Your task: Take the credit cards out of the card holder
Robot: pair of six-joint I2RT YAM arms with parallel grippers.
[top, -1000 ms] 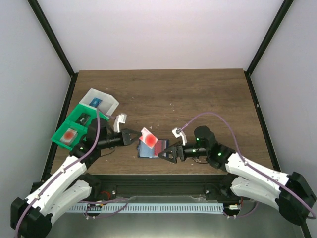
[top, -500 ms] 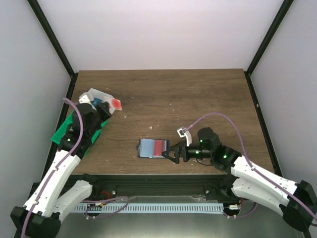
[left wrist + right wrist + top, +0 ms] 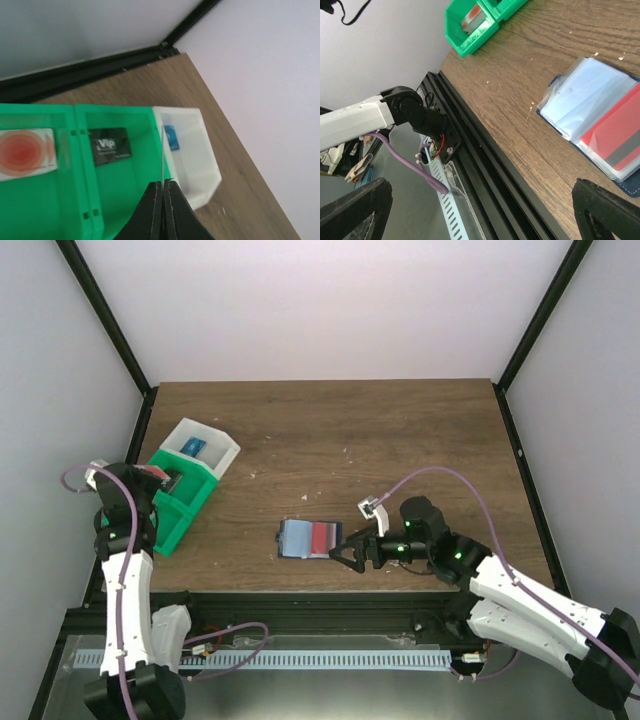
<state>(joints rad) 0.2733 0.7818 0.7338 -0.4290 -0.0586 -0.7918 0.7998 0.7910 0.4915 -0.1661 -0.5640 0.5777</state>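
1. The left gripper [image 3: 163, 182] is clenched, its two dark fingers pressed together on a credit card [image 3: 163, 155]. The card stands on edge and shows in the wrist view only as a thin pale line.
2. In that view the pinched card lines up with the wall where the green bin [image 3: 125, 210] meets the white bin [image 3: 200, 165]. The gripper hangs above them, at the table's left edge.
3. The green bin has two compartments. One holds a pale card with a red-orange blotch [image 3: 22, 152], the other a black card [image 3: 111, 145] with white lettering. A blue card [image 3: 171, 137] lies in the white bin.
4. The right gripper [image 3: 340, 552] is released, its fingers [image 3: 355, 210] spread wide at the two lower corners of its wrist view, with nothing between them. It sits well above the table [image 3: 400, 440], just right of the card holder [image 3: 305, 538].
5. The card holder lies open and flat near the middle of the table's near edge. Its left panel is pale blue under a clear sleeve.
6. A red striped card [image 3: 615, 135] sits in a sleeve of the right panel, on the side nearest the right gripper.
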